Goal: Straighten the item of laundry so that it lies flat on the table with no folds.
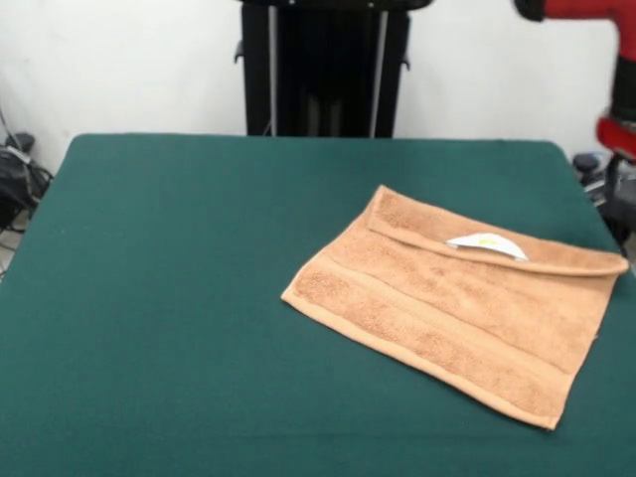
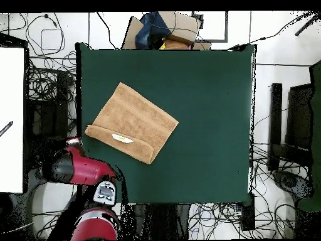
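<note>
The towel (image 1: 452,303) is lying on the right half of the table (image 1: 169,298) in the front view, turned at an angle so that one corner is pointing toward the middle of the green cloth and its right edge is reaching close to the table's right side. It is not yet lying flat: the far edge is folding over toward the near side in a narrow strip (image 1: 487,248), and a small white label (image 1: 487,242) is peeking out at that strip's lip, which suggests the label's side is facing up under the turned-over border. The rest of the cloth is resting smoothly, its woven bands running parallel to the fold. The red and black arm (image 2: 78,168) is moving beside the table's edge in the overhead view, just off the towel's folded side, and only a part of it is showing at the top right of the front view. This looks like a mid-motion pose that is leaving the towel unobstructed. The gripper itself is not showing clearly in either view, so I cannot tell whether it is spread or pressed together. Judging from this, the remaining work is turning that folded strip back outward.
</note>
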Available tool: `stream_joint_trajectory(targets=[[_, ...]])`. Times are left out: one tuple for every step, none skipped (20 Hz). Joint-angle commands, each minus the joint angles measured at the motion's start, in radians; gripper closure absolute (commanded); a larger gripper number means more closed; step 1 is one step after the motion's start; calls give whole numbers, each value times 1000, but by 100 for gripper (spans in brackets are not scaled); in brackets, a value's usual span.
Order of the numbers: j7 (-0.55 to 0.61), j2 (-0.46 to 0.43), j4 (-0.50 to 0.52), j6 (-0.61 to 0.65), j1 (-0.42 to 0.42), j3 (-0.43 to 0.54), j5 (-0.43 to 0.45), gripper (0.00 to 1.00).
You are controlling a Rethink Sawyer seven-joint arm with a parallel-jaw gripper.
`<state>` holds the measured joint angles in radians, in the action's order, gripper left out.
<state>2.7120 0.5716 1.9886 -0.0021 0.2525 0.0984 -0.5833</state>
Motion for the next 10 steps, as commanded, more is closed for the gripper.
stream_joint_trajectory(targets=[[105,-16,31,20,-100,43,29,0],[97,-30,9,34,-98,30,22,0],[88,-44,-12,47,-95,17,15,0],[81,-61,-42,71,-80,-8,3,0],[75,-77,-72,95,-65,-32,-9,0],[71,-100,-103,111,-51,-52,-18,0],[68,-121,-130,122,-44,-64,-24,0],[65,-142,-154,128,-40,-71,-27,0],[65,-162,-177,135,-35,-79,-29,0],[67,-181,-200,140,-25,-88,-34,0]])
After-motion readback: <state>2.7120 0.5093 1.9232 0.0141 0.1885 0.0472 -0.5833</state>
